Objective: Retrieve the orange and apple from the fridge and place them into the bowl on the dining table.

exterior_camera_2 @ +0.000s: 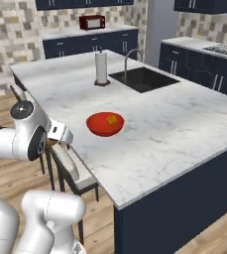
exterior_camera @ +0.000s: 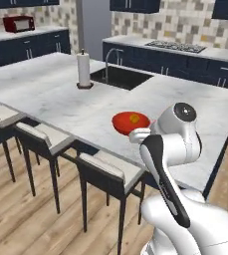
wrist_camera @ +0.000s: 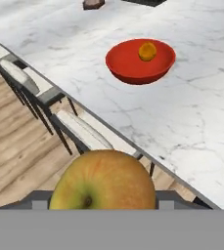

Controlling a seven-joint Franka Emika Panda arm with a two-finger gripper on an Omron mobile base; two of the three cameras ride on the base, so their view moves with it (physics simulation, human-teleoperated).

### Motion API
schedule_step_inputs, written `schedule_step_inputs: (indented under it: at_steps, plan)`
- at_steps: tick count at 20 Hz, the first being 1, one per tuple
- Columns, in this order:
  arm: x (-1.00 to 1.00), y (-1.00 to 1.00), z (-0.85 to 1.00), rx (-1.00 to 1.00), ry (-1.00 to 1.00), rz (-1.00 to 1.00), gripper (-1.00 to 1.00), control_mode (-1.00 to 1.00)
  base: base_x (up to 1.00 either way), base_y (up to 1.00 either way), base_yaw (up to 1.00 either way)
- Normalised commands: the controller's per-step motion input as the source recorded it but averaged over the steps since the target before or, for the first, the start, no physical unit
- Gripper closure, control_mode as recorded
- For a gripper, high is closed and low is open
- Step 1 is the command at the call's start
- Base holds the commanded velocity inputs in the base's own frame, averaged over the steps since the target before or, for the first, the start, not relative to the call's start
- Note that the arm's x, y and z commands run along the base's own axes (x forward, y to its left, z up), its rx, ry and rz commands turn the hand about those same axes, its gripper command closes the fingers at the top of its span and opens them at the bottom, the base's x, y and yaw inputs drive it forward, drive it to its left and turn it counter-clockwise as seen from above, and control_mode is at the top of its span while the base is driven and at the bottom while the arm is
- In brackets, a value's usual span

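**A:** Apple [wrist_camera: 103, 179], yellow-green with a reddish blush, sits at the bottom centre of the hand view, clasped between the gripper [wrist_camera: 102, 200] fingers, stem end facing the camera. Where is it going?

**B:** Can't say. What shows is the red bowl [wrist_camera: 133, 68] in the upper centre of that view, on the dining table [wrist_camera: 182, 122], with the orange [wrist_camera: 147, 51] already lying inside, toward its far side.

**A:** And from the base cameras?

**B:** In the left base view the bowl [exterior_camera: 125, 124] sits mid-frame, just beside the arm's white wrist. In the right base view it [exterior_camera_2: 101, 126] lies left of centre on the marble, near the table's stool-side edge.

**A:** Anything else on the marble?

**B:** A paper towel roll [exterior_camera_2: 101, 68] stands upright at upper centre, beside the sink [exterior_camera_2: 143, 79]. Cushioned stools [exterior_camera: 105, 172] line the lower left.

**A:** Any readable writing or brand?

**B:** None legible. A red microwave [exterior_camera_2: 92, 22] on the far counter bears no marking that can be made out.
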Motion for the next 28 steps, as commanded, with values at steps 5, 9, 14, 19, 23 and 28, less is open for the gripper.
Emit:
schedule_step_inputs:
  at_steps: [5,9,14,19,23,28]
  plan:
    - [0.0,0.0,0.0,0.0,0.0,0.0,1.0,1.0,0.18,0.76,-0.72]
    - [0.0,0.0,0.0,0.0,0.0,0.0,1.0,1.0,0.0,0.84,-0.65]
    - [0.0,0.0,0.0,0.0,0.0,0.0,1.0,1.0,0.0,0.94,-0.58]
    - [0.0,0.0,0.0,0.0,0.0,0.0,1.0,1.0,0.0,1.0,-0.54]
    - [0.0,0.0,0.0,0.0,0.0,0.0,1.0,1.0,0.06,0.71,-0.47]
    - [0.0,0.0,0.0,0.0,0.0,0.0,1.0,1.0,0.12,0.06,-0.14]
